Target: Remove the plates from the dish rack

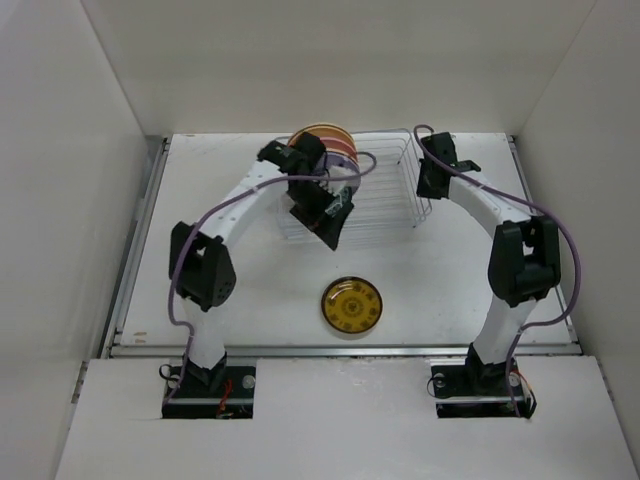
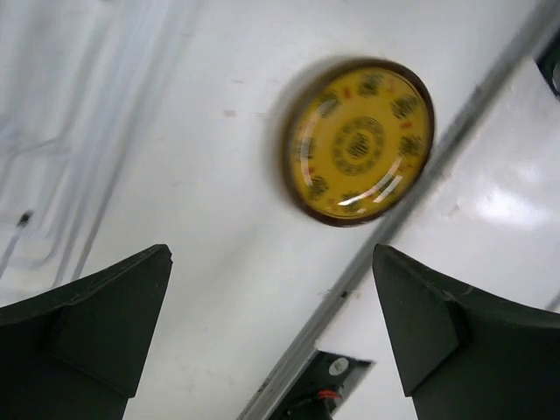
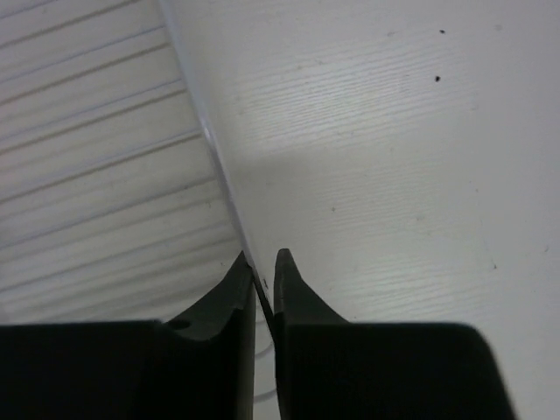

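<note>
The left end effector (image 1: 335,215) hangs over the near side of the rack (image 1: 385,195). Its fingers (image 2: 105,324) are spread wide with nothing between them. Its wrist view looks down on one yellow plate (image 2: 359,140) lying flat on the worktop (image 1: 250,300), well apart from the rack and nearer the arm bases. The other plates (image 1: 325,140) stand on edge, packed together at the rack's far left end, where amber, pink and lavender rims show. The right end effector (image 3: 262,267) is at the rack's right side, closed on a thin white wire of it, probably to steady it.

The plates look stiff, glossy and breakable, so they are likely slippery under hard fingers and unforgiving if dropped. The best hold seems to be the upper rim, one finger on each face, lifting straight up clear of the dividers. The rack looks light and could tip or drag along with a jammed plate.
</note>
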### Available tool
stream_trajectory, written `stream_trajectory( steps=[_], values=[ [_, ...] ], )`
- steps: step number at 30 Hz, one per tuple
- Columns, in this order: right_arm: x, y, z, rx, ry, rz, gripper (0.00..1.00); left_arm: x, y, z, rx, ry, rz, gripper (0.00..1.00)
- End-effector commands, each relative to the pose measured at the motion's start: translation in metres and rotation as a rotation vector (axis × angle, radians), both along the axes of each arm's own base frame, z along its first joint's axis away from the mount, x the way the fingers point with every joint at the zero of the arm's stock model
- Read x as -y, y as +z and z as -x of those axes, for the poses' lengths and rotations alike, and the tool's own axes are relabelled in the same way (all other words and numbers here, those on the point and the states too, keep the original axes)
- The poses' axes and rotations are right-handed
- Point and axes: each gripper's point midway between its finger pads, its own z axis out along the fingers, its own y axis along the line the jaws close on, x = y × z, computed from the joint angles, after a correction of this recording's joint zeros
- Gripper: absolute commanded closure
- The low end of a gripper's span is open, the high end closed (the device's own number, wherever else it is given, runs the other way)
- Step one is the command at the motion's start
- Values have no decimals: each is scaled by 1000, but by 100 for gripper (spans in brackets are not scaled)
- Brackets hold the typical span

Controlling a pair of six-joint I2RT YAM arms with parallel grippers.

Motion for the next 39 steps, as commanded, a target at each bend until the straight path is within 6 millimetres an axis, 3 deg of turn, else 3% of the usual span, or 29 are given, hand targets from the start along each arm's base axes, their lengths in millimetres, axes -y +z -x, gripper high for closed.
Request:
stream_trajectory(
  steps=[1,5,6,8,13,14,15,17,18,22,30,35,37,38,39],
  values=[
    [-10,13,-12,104,-75,-109,100,-40,72,-42,260,249,30,0],
    [-10,12,2,120,-153,-183,100,-99,80,-87,337,523,-44,0],
    [-11,8,3,120,-165,-194,100,-101,81,-91,351,545,-54,0],
    [-14,18,4,164,-158,-226,100,-114,74,-102,370,565,-84,0],
    [-14,29,-9,190,-73,-168,100,-104,61,-125,459,423,-117,1],
    [-16,23,-10,167,-45,-154,100,-100,58,-125,456,387,-129,1],
    [-18,27,-12,168,7,-129,100,-96,67,-132,480,364,-111,3],
    [-22,28,-15,163,56,-120,100,-88,55,-142,480,297,-124,4],
    [-23,29,-16,165,97,-101,100,-85,60,-149,503,292,-115,6],
    [-31,23,-22,152,228,-62,100,-86,49,-167,526,264,-155,7],
    [-43,15,-40,107,361,-22,100,-78,38,-180,575,208,-170,7],
    [-45,21,-49,119,399,2,100,-68,39,-184,593,189,-144,16],
    [-40,16,-48,95,397,31,87,-64,40,-182,583,179,-121,22],
    [-39,13,-44,74,398,32,76,-61,41,-184,592,178,-107,22],
    [-39,13,-44,74,398,32,56,-55,44,-188,616,174,-91,22]
  ],
)
